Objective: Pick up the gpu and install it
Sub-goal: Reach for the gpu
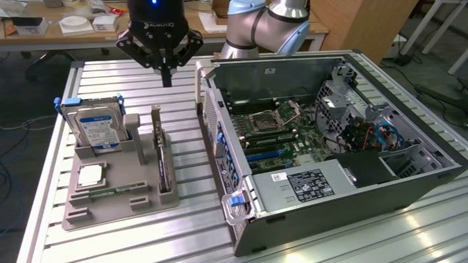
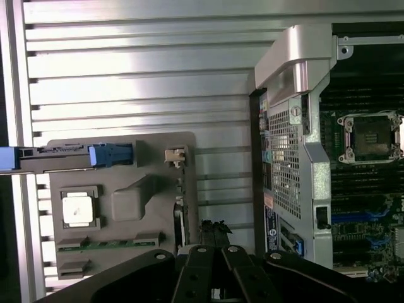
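GPU (image 1: 161,161) stands on its long edge in a slot of the grey tray (image 1: 80,215), on the side nearest the open computer case (image 1: 351,204), with its silver bracket rising at the far end. The exterior view shows its black flat side. The wrist view looks down on it, so the GPU (image 2: 181,218) is a thin dark strip along the edge of the tray (image 2: 161,221), its lower end cut off behind the gripper (image 2: 213,235).

In the exterior view the gripper (image 1: 166,81) hangs over the slatted table (image 1: 131,82) beyond the tray's far end, well apart from the card, its fingers together in a single dark tip and holding nothing.

The hard drive (image 1: 95,127) shows its blue-white label in the exterior view. From the wrist the hard drive (image 2: 57,158) is an edge with blue ends.
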Robot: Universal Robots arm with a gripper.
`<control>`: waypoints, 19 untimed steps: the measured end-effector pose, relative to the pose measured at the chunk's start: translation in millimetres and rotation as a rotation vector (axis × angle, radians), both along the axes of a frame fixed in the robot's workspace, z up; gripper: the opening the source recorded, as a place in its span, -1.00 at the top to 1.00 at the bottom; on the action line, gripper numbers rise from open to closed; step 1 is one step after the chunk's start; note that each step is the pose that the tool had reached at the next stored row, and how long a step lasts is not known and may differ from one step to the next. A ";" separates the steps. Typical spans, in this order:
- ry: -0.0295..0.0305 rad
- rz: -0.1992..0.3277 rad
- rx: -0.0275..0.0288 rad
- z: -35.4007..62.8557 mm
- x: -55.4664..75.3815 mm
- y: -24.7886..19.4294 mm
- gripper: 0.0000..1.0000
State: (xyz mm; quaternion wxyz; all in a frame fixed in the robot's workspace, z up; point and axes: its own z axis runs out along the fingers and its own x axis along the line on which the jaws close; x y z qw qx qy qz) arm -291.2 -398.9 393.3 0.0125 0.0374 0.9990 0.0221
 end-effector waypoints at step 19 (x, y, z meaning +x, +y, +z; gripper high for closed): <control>0.0000 0.000 0.0000 0.0 -24.7 -0.3 0.80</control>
